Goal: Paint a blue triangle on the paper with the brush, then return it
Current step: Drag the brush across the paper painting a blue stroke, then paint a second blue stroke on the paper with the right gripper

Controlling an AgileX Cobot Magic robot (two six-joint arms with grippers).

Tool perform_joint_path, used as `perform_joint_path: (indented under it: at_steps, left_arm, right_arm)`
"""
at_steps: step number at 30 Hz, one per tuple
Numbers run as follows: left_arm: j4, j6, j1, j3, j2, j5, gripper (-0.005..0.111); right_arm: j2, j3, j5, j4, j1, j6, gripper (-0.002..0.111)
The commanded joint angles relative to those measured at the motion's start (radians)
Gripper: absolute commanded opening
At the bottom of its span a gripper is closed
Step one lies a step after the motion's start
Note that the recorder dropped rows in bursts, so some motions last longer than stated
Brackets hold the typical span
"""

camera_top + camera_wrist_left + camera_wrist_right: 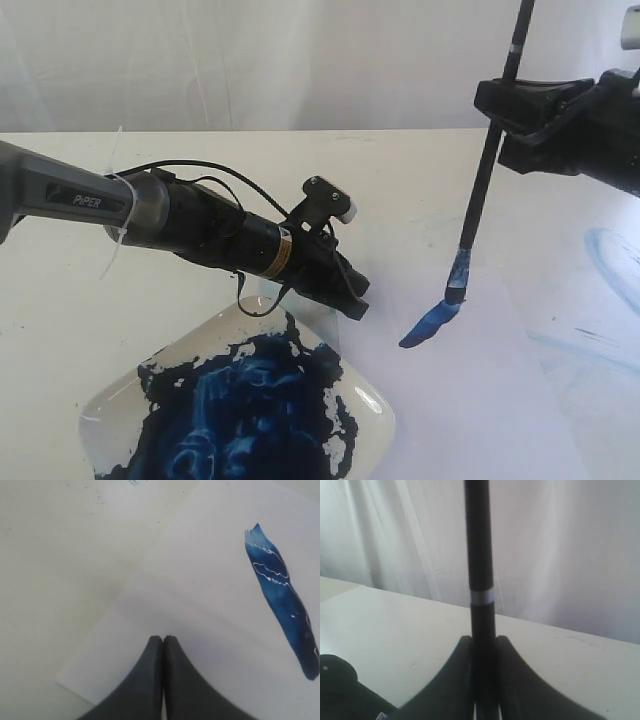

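Two black robot arms work here, each with one end effector. The left end effector (163, 638) has its two dark, tapered fingers pressed together with nothing between them, above the far-left corner of the paper. The right end effector (482, 640) pinches the one long, thin, black-handled paintbrush (487, 175) partway up its handle, so it hangs nearly upright with its blue-stained bristles down over the sheet.

There is one matte, white, lilac-tinted rectangular sheet of paper (200, 605), flat on the counter. It carries one thick, streaky, wet-looking blue brushstroke (280, 600). One glossy, cream-white, rounded-square paint dish (100, 415) sits beside the sheet, smeared with dark blue paint.

The cream counter (60, 570) is smooth, with tiny dark flecks and faint pale-blue smears (610, 260) on its right. A white pleated curtain (570, 555) hangs behind.
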Motion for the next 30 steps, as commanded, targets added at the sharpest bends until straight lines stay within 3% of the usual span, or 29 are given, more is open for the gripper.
perform_joint_path:
  at_steps: [1,7,15,18,23,30]
  left_arm:
    - [0.01,0.0,-0.007,-0.001,0.002,0.005,0.0]
    - [0.01,0.0,-0.007,-0.001,0.002,0.005,0.0]
    - [0.01,0.0,-0.007,-0.001,0.002,0.005,0.0]
    - [0.01,0.0,-0.007,-0.001,0.002,0.005,0.0]
    - [0.01,0.0,-0.007,-0.001,0.002,0.005,0.0]
    - [0.01,0.0,-0.007,-0.001,0.002,0.005,0.0]
  right_arm:
    - [-0.066,0.004,0.09,0.001,0.021,0.062,0.0]
    - [-0.192,0.048,0.331,0.167,0.147,-0.002,0.0]
    - [-0.223,0.137,0.367,0.887,0.324,-0.556,0.0]
    - [-0.193,0.143,0.341,1.067,0.39,-0.718,0.0]
    - [-0.113,0.143,0.27,1.185,0.457,-0.814,0.0]
    - [0.019,0.143,0.179,1.187,0.459,-0.814,0.0]
